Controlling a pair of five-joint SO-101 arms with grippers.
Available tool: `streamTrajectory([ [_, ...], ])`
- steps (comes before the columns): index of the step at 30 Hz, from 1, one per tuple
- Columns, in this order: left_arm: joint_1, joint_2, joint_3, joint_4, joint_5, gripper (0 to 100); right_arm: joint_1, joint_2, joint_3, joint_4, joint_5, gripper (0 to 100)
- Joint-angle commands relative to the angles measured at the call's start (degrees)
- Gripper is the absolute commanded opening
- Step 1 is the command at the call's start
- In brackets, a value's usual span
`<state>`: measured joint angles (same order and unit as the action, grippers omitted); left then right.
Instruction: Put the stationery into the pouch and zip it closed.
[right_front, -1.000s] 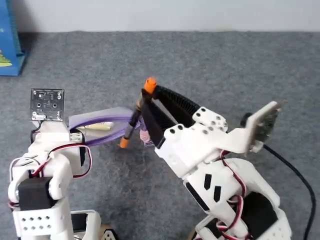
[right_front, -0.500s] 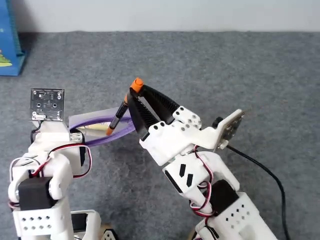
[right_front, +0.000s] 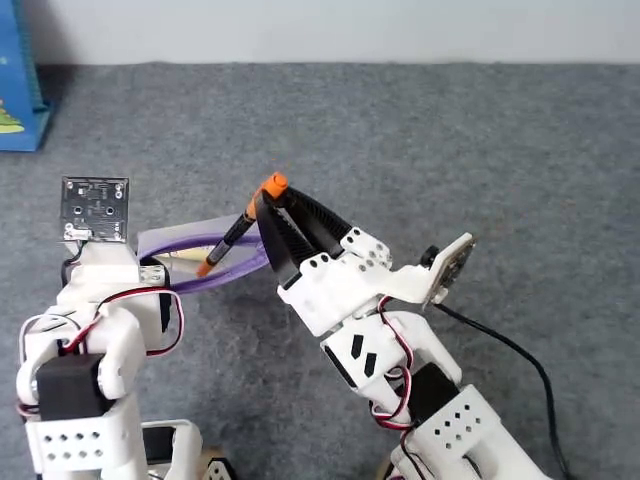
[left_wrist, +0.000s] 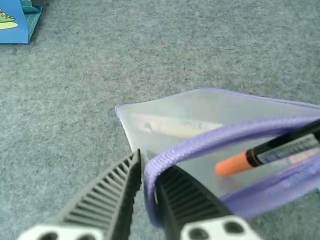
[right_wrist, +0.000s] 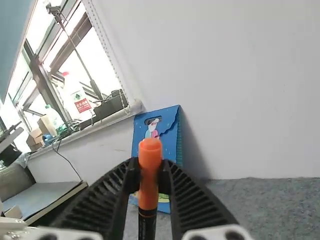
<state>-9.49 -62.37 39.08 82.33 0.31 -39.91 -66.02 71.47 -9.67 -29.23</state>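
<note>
An orange-capped marker (right_front: 237, 227) is gripped near its cap between the right gripper's (right_wrist: 149, 163) fingers, tilted, its lower end inside the open purple pouch (left_wrist: 200, 112). The pouch's rim is pinched between the left gripper's (left_wrist: 146, 165) fingers.

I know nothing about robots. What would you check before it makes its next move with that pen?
1. Pouch held: ok. The left gripper is shut on the purple rim of the pouch.
2. Mouth open: ok. The rim arches up and leaves a gap.
3. Pen held: ok. The right gripper is shut on the pen near its upper orange end.
4. Pen aimed: ok. Its lower orange tip appears to sit between the two rims.
5. Room inside: ok. A pale stick lies in the pouch, apart from the tip.
6. Pen will drop fully in when released: cannot tell.
</note>
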Motion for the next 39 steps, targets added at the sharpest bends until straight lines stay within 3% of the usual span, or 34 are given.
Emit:
streamTrajectory([
  [1,0.0,0.3,-0.3,-0.5,0.4,1,-0.7,-0.6,0.4,-1.1,3.0,2.4],
  [4,0.0,0.3,-0.3,-0.5,0.4,1,-3.5,-0.7,1.2,2.4,8.1,13.1],
  [8,0.0,0.3,-0.3,-0.5,0.4,1,-7.5,-1.2,-1.9,13.3,9.1,25.6],
  [14,0.0,0.3,-0.3,-0.5,0.4,1,-5.7,-1.2,-12.2,27.4,11.2,25.8],
  [21,0.0,0.3,-0.2,-0.5,0.4,1,1.5,-0.6,-24.3,53.1,14.2,25.8],
  [27,0.0,0.3,-0.2,-0.5,0.4,1,6.6,-0.6,-24.7,71.6,17.1,21.1],
  [31,0.0,0.3,-0.2,-0.5,0.4,1,11.0,0.3,-24.1,74.9,21.3,12.5],
  [39,0.0,0.3,-0.2,-0.4,0.4,1,11.7,21.2,-22.2,71.9,22.7,11.6],
])
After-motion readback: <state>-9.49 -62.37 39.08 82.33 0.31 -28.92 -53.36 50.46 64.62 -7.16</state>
